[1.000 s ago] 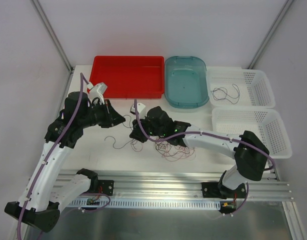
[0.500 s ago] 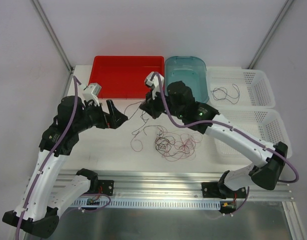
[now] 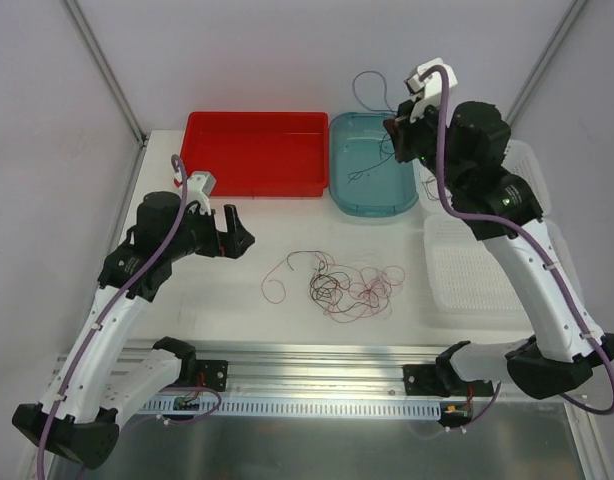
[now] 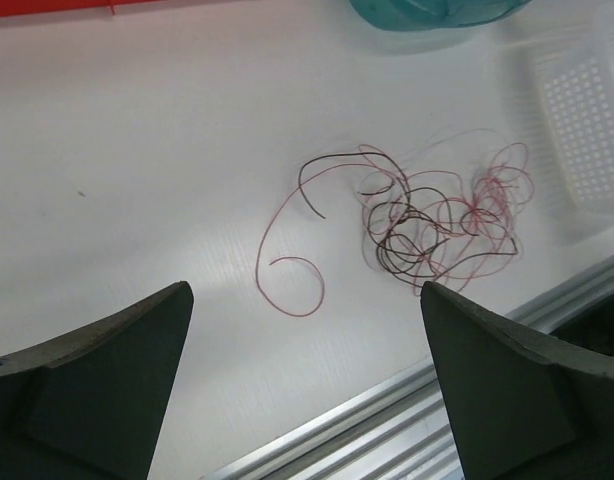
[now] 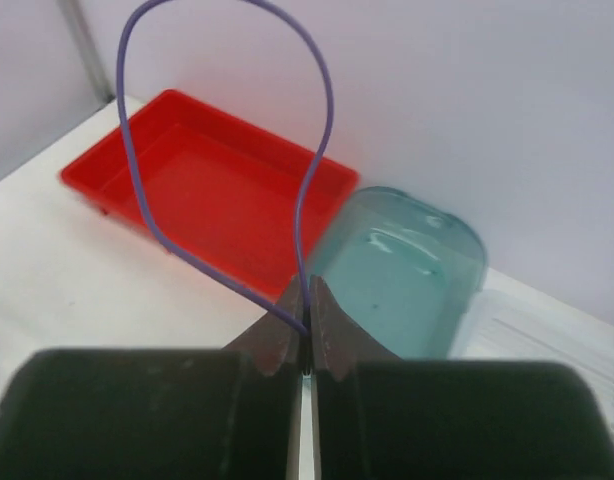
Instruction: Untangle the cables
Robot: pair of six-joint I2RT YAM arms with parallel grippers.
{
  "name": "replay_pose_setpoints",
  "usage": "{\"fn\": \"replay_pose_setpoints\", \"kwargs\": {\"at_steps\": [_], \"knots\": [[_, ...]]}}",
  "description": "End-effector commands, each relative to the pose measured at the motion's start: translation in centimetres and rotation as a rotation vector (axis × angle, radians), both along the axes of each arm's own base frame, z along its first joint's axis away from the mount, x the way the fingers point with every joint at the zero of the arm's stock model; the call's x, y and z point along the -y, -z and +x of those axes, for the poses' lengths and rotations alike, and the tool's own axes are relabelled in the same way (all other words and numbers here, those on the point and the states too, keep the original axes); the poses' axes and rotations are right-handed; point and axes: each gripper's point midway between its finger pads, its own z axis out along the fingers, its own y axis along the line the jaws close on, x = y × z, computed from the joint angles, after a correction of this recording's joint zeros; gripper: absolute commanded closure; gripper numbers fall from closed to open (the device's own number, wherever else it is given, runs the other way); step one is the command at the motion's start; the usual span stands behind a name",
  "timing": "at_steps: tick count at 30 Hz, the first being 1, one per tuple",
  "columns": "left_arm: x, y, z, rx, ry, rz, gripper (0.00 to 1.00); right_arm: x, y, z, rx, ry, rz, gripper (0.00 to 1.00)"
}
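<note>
A tangle of thin dark red and black cables [image 3: 347,285] [image 4: 437,215] lies on the white table, with one red strand [image 3: 275,285] [image 4: 287,280] curling off to its left. My left gripper [image 3: 232,232] [image 4: 305,290] hovers left of the tangle, open, with nothing between its fingers. High above the teal bin [image 3: 337,190], my right gripper [image 3: 395,135] [image 5: 307,300] is shut on a thin purplish cable [image 5: 307,180]. That cable [image 3: 372,90] loops upward from the jaws, and a loose end hangs over the bin.
A red tray [image 3: 255,150] [image 5: 217,190] stands at the back left, next to the teal bin [image 5: 407,270]. Two white baskets [image 3: 457,280] sit at the right, the back one [image 3: 527,165] partly behind my right arm. A metal rail [image 4: 387,400] runs along the near edge.
My right arm has risen from the pile and swung back right over the teal bin, carrying one cable. My left gripper has opened and stayed left of the tangle.
</note>
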Motion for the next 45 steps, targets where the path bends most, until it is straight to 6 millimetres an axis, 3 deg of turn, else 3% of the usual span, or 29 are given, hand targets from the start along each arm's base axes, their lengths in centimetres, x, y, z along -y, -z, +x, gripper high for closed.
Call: {"fn": "replay_pose_setpoints", "kwargs": {"at_steps": [1, 2, 6, 8, 9, 14, 15, 18, 22, 24, 25, 29, 32, 35, 36, 38, 39, 41, 42, 45], "knots": [[-1.1, 1.8, 2.3, 0.028, -0.047, 0.102, 0.01, 4.8, -2.5, 1.7, 0.078, 0.152, -0.05, 0.99], [-1.3, 2.3, 2.5, 0.024, -0.055, 0.116, 0.01, 6.5, -3.4, 2.5, 0.096, 0.201, -0.045, 0.99], [-1.9, 6.2, 3.4, -0.04, -0.08, 0.183, 0.01, 10.2, -3.8, 5.1, 0.111, 0.31, -0.054, 0.99], [-2.1, 7.1, 3.7, -0.051, -0.086, 0.202, 0.01, 12.1, -3.6, 6.7, 0.108, 0.361, -0.057, 0.99], [-2.2, 8.2, 3.6, -0.073, -0.08, 0.221, 0.01, 12.7, -3.4, 7.3, 0.102, 0.376, -0.057, 0.99], [-3.0, 9.6, 3.9, -0.095, -0.104, 0.267, 0.01, 16.9, -1.0, 10.6, 0.056, 0.477, -0.041, 0.99], [-3.0, 9.8, 3.8, -0.1, -0.103, 0.267, 0.01, 17.3, 0.8, 11.5, 0.016, 0.487, -0.029, 0.99], [-3.4, 10.1, 3.7, -0.101, -0.113, 0.285, 0.01, 19.6, 3.7, 13.7, -0.037, 0.523, 0.033, 0.99], [-3.4, 10.4, 3.6, -0.106, -0.11, 0.287, 0.01, 21.9, 10.6, 16.5, -0.181, 0.544, 0.211, 0.99], [-3.4, 10.5, 3.5, -0.112, -0.107, 0.285, 0.01, 24.0, 13.1, 17.3, -0.235, 0.584, 0.276, 0.99], [-3.2, 10.5, 3.5, -0.114, -0.101, 0.281, 0.01, 24.8, 15.4, 18.1, -0.281, 0.604, 0.3, 0.99], [-3.2, 10.7, 3.4, -0.119, -0.097, 0.276, 0.01, 28.8, 22.0, 19.0, -0.432, 0.735, 0.436, 0.99], [-3.2, 10.7, 3.2, -0.118, -0.1, 0.276, 0.01, 31.6, 27.0, 19.0, -0.581, 0.839, 0.514, 0.9], [-3.1, 10.7, 3.2, -0.117, -0.095, 0.271, 0.01, 33.2, 28.1, 18.3, -0.681, 0.874, 0.558, 0.63], [-3.0, 10.7, 3.1, -0.119, -0.087, 0.264, 0.01, 33.4, 27.6, 18.1, -0.682, 0.879, 0.554, 0.51], [-2.8, 10.5, 3.0, -0.116, -0.081, 0.255, 0.01, 33.3, 26.8, 17.1, -0.687, 0.89, 0.529, 0.38], [-2.6, 10.4, 2.9, -0.115, -0.075, 0.248, 0.01, 33.1, 25.3, 16.2, -0.663, 0.885, 0.517, 0.28], [-2.5, 10.3, 2.9, -0.115, -0.072, 0.239, 0.01, 32.6, 23.6, 15.3, -0.642, 0.873, 0.497, 0.22], [-2.4, 10.2, 2.8, -0.114, -0.065, 0.233, 0.01, 32.2, 21.7, 14.3, -0.612, 0.867, 0.484, 0.18], [-2.1, 10.2, 2.6, -0.118, -0.056, 0.22, 0.01, 30.1, 21.1, 11.5, -0.659, 0.854, 0.4, 0.16]]}}
